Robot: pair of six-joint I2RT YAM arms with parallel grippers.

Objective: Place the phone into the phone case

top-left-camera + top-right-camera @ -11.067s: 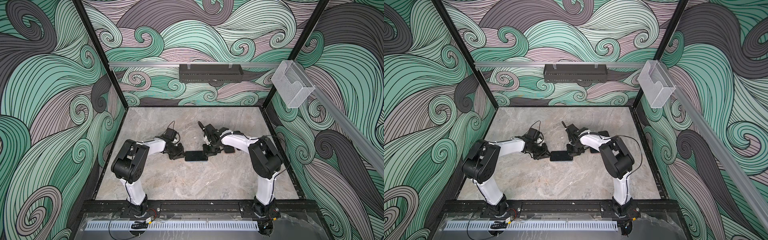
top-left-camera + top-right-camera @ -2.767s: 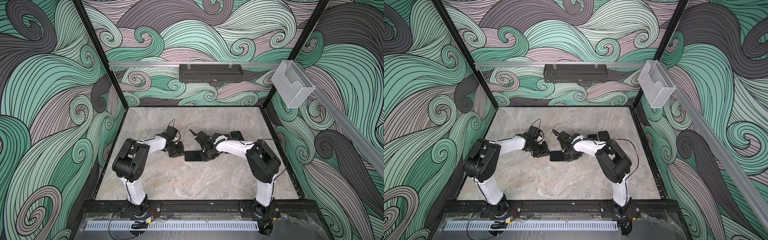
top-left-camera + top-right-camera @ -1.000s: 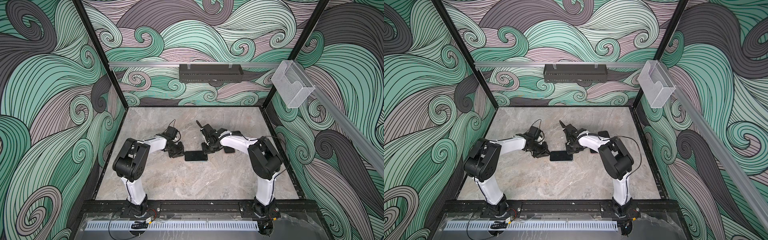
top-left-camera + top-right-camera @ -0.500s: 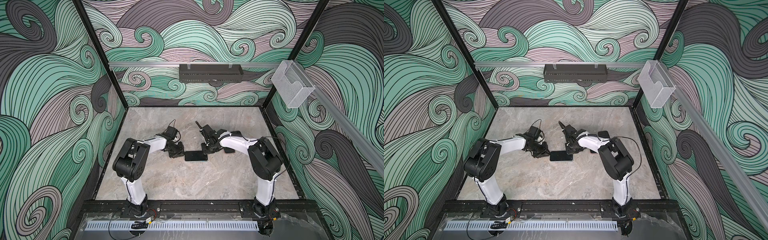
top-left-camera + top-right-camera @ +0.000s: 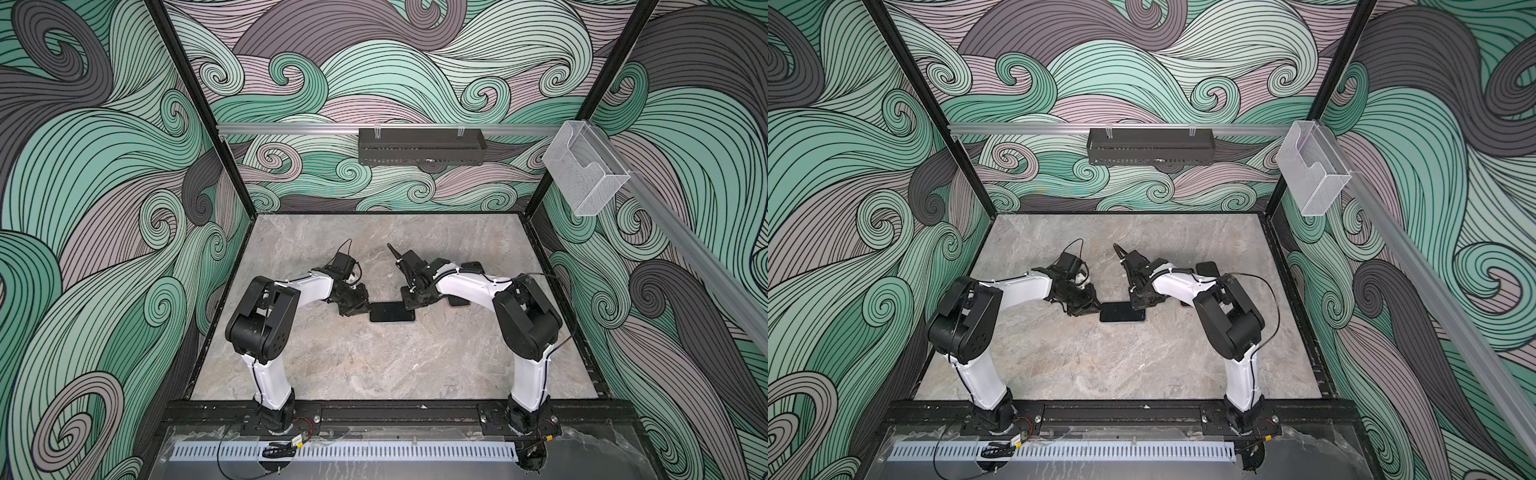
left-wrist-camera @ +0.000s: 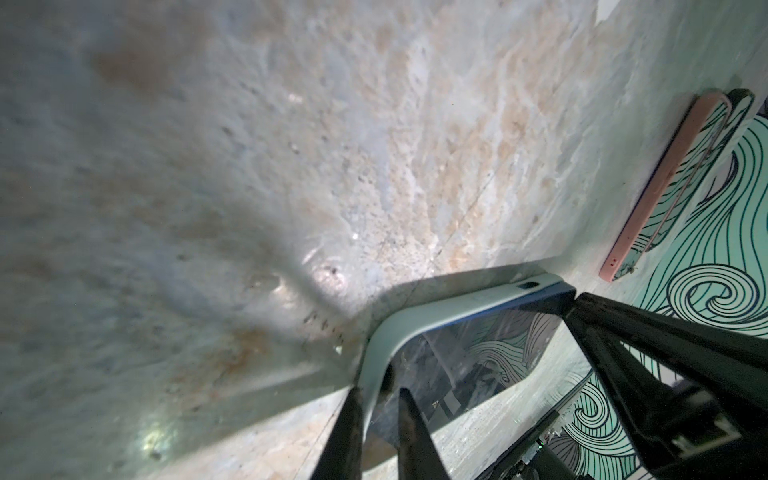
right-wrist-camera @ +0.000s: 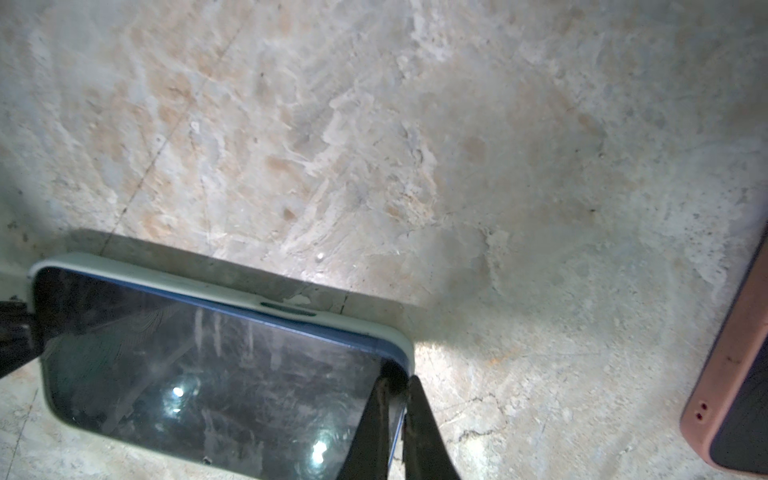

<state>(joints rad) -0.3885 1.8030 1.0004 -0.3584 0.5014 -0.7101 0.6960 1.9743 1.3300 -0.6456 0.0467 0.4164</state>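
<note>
Left pincer pinches phone case rim; right pincer, closed, seemingly presses phone corner; open table beyond.

The frame edge cuts off most of the pink phone in my right wrist view, my right arm hides nearly all of it in both top views, and my right jaws cover one corner of the dark phone.

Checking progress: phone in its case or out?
In, perhaps not fully: the pale case rims the phone on the sides shown, but a blue edge shows along one side.
</note>
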